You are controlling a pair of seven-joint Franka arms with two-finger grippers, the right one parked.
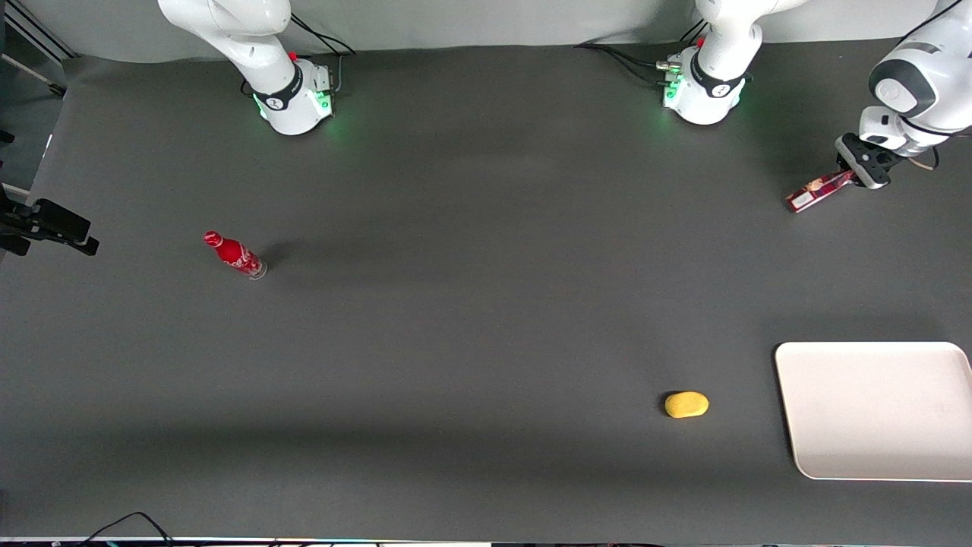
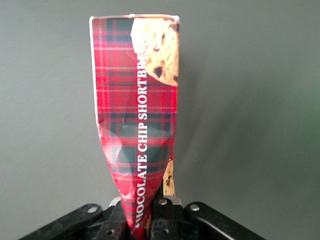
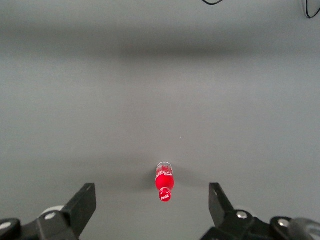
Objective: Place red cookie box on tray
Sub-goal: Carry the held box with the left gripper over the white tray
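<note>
My left gripper [image 1: 856, 176] hangs above the table at the working arm's end, shut on one end of the red cookie box [image 1: 818, 190]. In the front view the box sticks out from the jaws edge-on and tilted down. In the left wrist view the red cookie box [image 2: 137, 115] shows its red tartan face with a cookie picture and white lettering, crumpled where the gripper [image 2: 145, 220] pinches it. The off-white tray [image 1: 881, 410] lies flat on the table, much nearer the front camera than the gripper, with nothing on it.
A yellow oval object [image 1: 686, 404] lies on the grey table beside the tray, toward the parked arm's end. A red bottle [image 1: 235, 255] stands far off toward the parked arm's end, also seen as the red bottle [image 3: 165, 184] in the right wrist view.
</note>
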